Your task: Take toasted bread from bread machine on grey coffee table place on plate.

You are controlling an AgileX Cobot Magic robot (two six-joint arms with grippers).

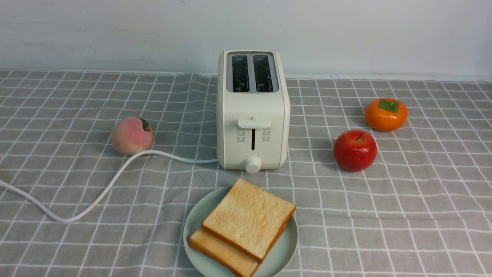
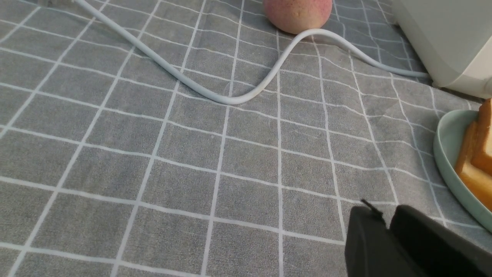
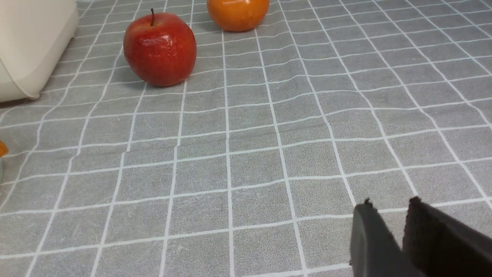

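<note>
From the front, the bread machine [image 1: 252, 109] stands upright on the grey coffee table [image 1: 403, 215], both slots dark and vacant, its lever high on the front face. Just in front of it sits the plate [image 1: 286, 250], carrying the toasted bread [image 1: 248, 219]: two slices lying flat, the upper one overlapping the lower and turned slightly. A white power cord [image 1: 96, 192] curls off to the left past a peach [image 1: 132, 135]. A red apple [image 1: 354, 150] and an orange persimmon [image 1: 385, 114] lie to the right. Neither arm shows here.

In the left wrist view, the left gripper [image 2: 386, 219] hangs low over bare cloth, close to the plate's rim [image 2: 446, 161], its dark fingers nearly together with nothing between them. The cord [image 2: 230, 100] loops ahead.

In the right wrist view, the right gripper [image 3: 390, 209] hovers low above the cloth, well apart from the apple [image 3: 159, 48], its fingers separated by a narrow gap, holding nothing.
</note>
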